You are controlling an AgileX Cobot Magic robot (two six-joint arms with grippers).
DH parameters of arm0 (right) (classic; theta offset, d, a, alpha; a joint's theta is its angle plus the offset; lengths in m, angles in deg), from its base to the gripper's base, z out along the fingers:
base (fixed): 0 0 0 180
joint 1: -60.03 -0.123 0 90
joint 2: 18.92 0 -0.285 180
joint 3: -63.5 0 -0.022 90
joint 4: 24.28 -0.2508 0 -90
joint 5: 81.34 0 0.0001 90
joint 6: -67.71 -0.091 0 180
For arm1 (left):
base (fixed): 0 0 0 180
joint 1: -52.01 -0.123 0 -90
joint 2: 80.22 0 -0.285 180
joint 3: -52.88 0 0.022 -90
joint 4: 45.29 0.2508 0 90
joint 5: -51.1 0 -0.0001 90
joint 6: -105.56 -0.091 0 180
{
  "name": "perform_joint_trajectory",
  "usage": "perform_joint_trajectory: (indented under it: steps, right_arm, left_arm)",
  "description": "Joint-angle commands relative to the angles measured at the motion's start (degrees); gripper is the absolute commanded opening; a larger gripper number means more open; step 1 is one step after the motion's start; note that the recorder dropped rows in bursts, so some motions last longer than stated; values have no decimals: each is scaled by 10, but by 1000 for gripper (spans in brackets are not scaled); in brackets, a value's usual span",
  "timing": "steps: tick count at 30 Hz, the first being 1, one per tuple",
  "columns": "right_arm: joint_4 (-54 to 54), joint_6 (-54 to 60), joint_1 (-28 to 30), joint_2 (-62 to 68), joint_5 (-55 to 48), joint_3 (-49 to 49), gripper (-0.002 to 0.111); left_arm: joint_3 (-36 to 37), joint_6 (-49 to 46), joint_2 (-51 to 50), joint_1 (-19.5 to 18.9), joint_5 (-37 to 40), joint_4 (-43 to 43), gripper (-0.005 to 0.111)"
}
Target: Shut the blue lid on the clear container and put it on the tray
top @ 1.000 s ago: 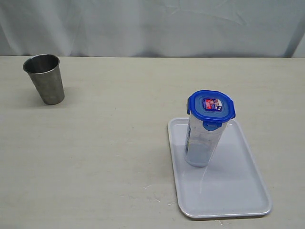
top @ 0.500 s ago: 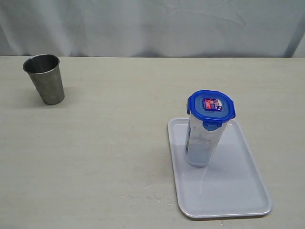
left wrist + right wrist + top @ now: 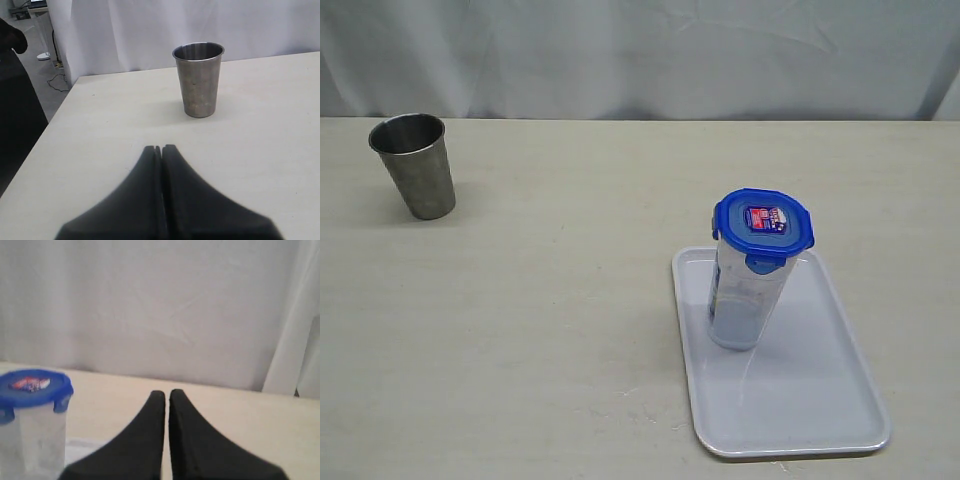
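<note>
On the tray: the tall, narrow clear plastic container (image 3: 740,300) stands upright on the far half of the flat, pale grey-white rectangular tray (image 3: 820,410), nearer its left rim
Lid: the small bright blue rounded-octagonal lid (image 3: 763,220) with a red-and-blue label sits level on the container's mouth; its flaps look folded down, though whether each is snapped home is too small to tell
Change: across the last second nothing has shifted; container, lid and tray lie just as they did, and no arm shows in the exterior view; I judge the task done or all but done, with both arms held clear
Right claw: the black right gripper (image 3: 166,392) has its jaws pressed together on nothing; it hangs apart from the container, which shows off to one side in its wrist view
Left claw: the black left gripper (image 3: 161,149) is likewise closed and empty, above bare table, pointing towards the cup
Cup: a grey stainless steel tapered cup (image 3: 413,165) stands upright at the far left of the table, well apart from the tray
Surface: a pale beige table (image 3: 540,330) with a faint grain
Room: a white cloth backdrop (image 3: 640,50) hangs behind the table; the left wrist view shows floor and a cable beyond the table's edge
</note>
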Motion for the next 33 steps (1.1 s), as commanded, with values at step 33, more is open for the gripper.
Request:
perform_joint_trajectory:
  steps: [33]
  right_arm:
    - [25,-18,0,-3,-164,-2,4]
  left_arm:
    - [1,2,2,-1,-3,0,0]
